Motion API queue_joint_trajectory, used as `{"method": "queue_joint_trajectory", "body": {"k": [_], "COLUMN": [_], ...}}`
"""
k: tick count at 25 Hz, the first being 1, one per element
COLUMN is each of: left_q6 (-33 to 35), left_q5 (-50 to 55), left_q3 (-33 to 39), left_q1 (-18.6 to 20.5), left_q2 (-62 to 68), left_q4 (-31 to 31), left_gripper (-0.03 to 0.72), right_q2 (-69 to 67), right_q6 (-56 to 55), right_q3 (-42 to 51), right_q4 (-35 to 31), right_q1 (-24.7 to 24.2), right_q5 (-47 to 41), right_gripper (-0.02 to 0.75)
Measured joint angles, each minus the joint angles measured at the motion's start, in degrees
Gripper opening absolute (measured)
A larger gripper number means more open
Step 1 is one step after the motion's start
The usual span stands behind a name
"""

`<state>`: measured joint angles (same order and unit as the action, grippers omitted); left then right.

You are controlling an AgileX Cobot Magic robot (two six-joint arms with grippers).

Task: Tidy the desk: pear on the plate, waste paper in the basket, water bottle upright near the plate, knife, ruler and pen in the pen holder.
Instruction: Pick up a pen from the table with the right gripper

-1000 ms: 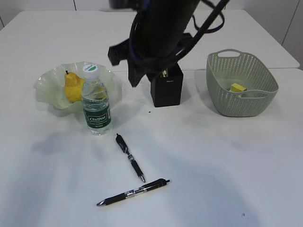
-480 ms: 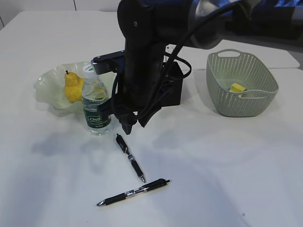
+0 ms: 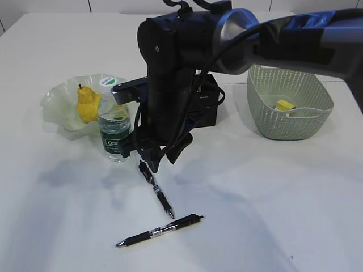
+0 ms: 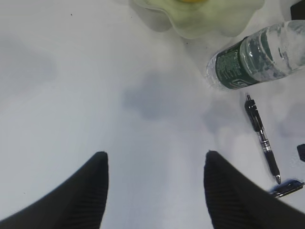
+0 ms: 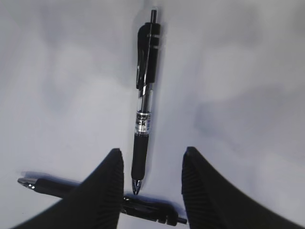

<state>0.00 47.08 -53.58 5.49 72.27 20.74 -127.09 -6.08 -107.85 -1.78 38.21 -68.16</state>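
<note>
Two black pens lie on the white table: one [image 3: 159,195] lengthwise, the other [image 3: 160,230] across below its tip. My right gripper [image 3: 152,164] has reached across the middle and hangs open just above the clip end of the first pen. In the right wrist view the open jaws [image 5: 152,151] straddle that pen's [image 5: 144,102] tip end, with the other pen [image 5: 52,186] beneath. My left gripper [image 4: 156,155] is open and empty over bare table. The water bottle [image 3: 115,127] stands upright by the plate [image 3: 57,99], which holds the yellow pear [image 3: 88,105]. No knife or ruler shows.
The black pen holder [image 3: 209,105] is half hidden behind my right arm. The grey-green basket [image 3: 289,122] at the right holds yellow paper [image 3: 285,105]. The left wrist view shows the bottle [image 4: 257,59], the plate [image 4: 200,19] and the first pen [image 4: 261,136].
My right arm has swung from above the pen holder down and forward to the upper pen, lowering further in the last half second. The pens, bottle and pear have not moved.
</note>
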Motion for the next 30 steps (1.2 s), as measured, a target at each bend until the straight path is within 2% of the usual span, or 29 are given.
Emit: {"method": "queue_joint_trajectory", "body": {"k": [13, 30], "left_q6": [0.0, 0.0], "left_q5": [0.0, 0.0], "left_q3": [0.0, 0.0], "left_q1": [0.0, 0.0], "left_q2": [0.0, 0.0], "left_q4": [0.0, 0.0], "left_gripper": [0.447, 0.447], "right_q2": [-3.8, -5.3], "right_q6": [0.0, -1.9], "right_q3": [0.0, -0.2], "right_q4": [-2.0, -0.9], "right_q1": [0.0, 0.7], "right_q5": [0.8, 4.3], "right_gripper": [0.303, 0.303]}}
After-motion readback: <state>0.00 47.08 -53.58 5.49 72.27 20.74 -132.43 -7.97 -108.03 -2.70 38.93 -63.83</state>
